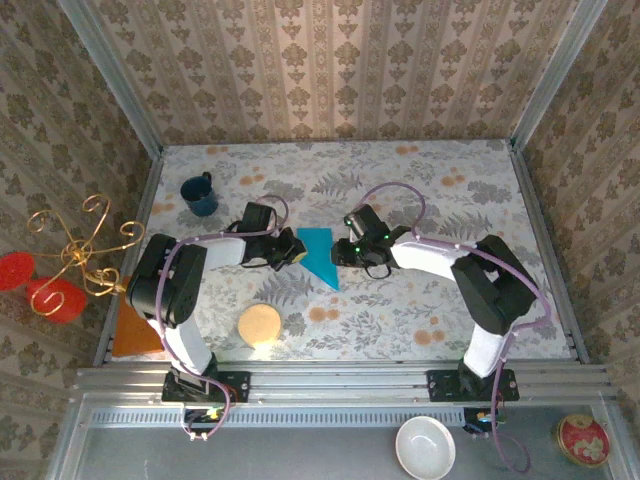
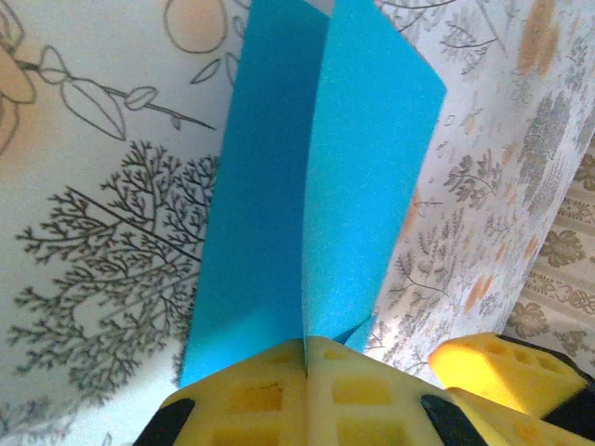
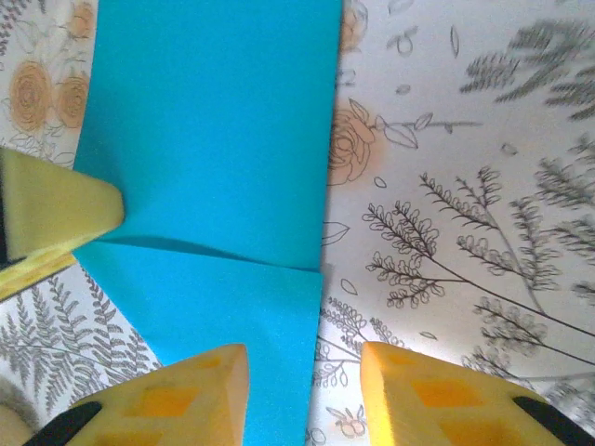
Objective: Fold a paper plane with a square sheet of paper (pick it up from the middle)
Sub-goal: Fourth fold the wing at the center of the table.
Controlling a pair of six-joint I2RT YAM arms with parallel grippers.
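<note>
The turquoise sheet of paper (image 1: 320,256) lies mid-table, creased, with one pointed end toward the near right. In the left wrist view the paper (image 2: 307,186) stands up in two flaps along a centre fold. My left gripper (image 2: 306,346) is shut on that fold at its near end, and is at the sheet's left edge from above (image 1: 292,250). My right gripper (image 1: 345,252) is at the sheet's right side. It stands open (image 3: 305,395), its left finger (image 3: 200,395) over the paper (image 3: 214,139) and its right finger (image 3: 437,395) over the tablecloth. The sheet's edge runs between them.
A dark blue mug (image 1: 200,195) stands at the back left. A round tan disc (image 1: 260,325) lies near the left arm's base and an orange triangle (image 1: 135,332) at the left edge. A gold wire stand (image 1: 75,255) rises beyond it. Patterned walls enclose the table.
</note>
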